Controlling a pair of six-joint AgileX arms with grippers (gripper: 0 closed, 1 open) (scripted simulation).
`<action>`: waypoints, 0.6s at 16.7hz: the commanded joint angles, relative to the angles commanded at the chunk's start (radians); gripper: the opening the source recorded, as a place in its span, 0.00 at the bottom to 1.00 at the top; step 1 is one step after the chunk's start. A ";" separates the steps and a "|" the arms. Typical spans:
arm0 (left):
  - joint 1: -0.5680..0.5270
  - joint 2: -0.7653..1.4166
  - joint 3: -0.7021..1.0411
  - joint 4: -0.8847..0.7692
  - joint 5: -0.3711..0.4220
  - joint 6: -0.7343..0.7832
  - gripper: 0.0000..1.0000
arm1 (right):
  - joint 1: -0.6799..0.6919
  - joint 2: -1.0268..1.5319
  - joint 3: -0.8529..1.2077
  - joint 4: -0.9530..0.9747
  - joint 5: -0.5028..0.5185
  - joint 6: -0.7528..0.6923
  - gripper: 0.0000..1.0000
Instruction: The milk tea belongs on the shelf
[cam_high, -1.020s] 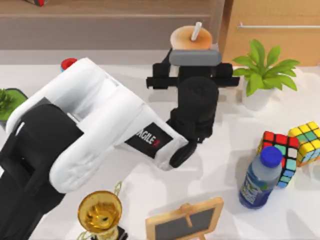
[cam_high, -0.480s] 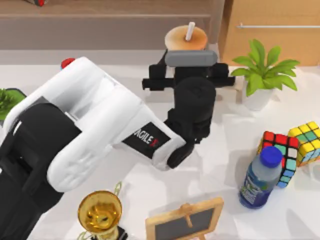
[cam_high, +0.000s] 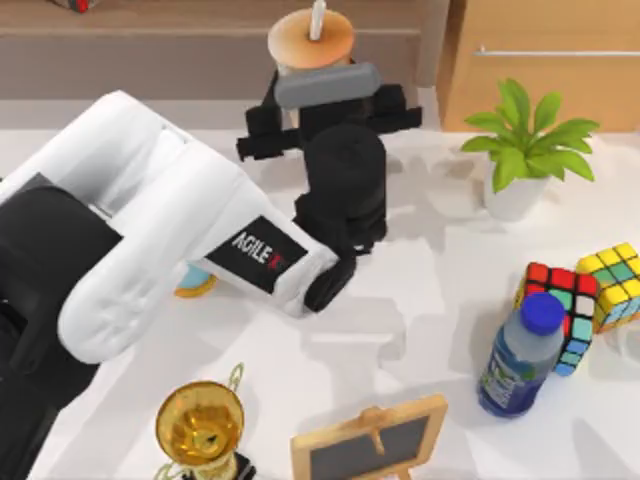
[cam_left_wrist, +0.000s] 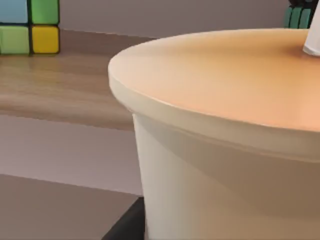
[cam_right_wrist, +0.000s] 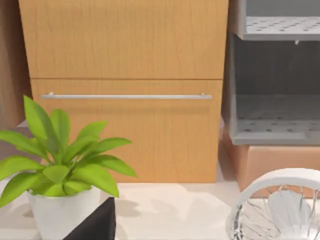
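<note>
The milk tea (cam_high: 310, 38), a cup with a beige-orange top and a white straw, hangs at the back of the table over the front boards of the brown shelf (cam_high: 150, 25). My left gripper (cam_high: 312, 68) is shut on it just below the lid, with the grey wrist block over the cup's near side. In the left wrist view the milk tea (cam_left_wrist: 220, 125) sits very close, a shelf board (cam_left_wrist: 60, 95) lies behind it, and a colour cube (cam_left_wrist: 30, 25) rests on that board. A dark part of my right gripper (cam_right_wrist: 95, 225) shows at the edge of the right wrist view.
A light wooden cabinet (cam_high: 540, 70) with a bar handle stands at the back right, with a potted plant (cam_high: 520, 150) before it. Two colour cubes (cam_high: 580, 295) and a blue bottle (cam_high: 520, 355) stand at the right. A gold trophy (cam_high: 200, 425) and a small chalkboard (cam_high: 370, 440) are at the front.
My left arm has carried the milk tea to the left and farther back, from beside the cabinet's edge to over the shelf boards. Nothing else on the table has moved.
</note>
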 joint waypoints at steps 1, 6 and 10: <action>0.002 -0.011 0.016 0.010 0.008 -0.003 0.00 | 0.000 0.000 0.000 0.000 0.000 0.000 1.00; -0.019 0.002 0.068 -0.026 0.061 -0.011 0.00 | 0.000 0.000 0.000 0.000 0.000 0.000 1.00; -0.080 0.028 0.052 -0.119 0.091 -0.012 0.00 | 0.000 0.000 0.000 0.000 0.000 0.000 1.00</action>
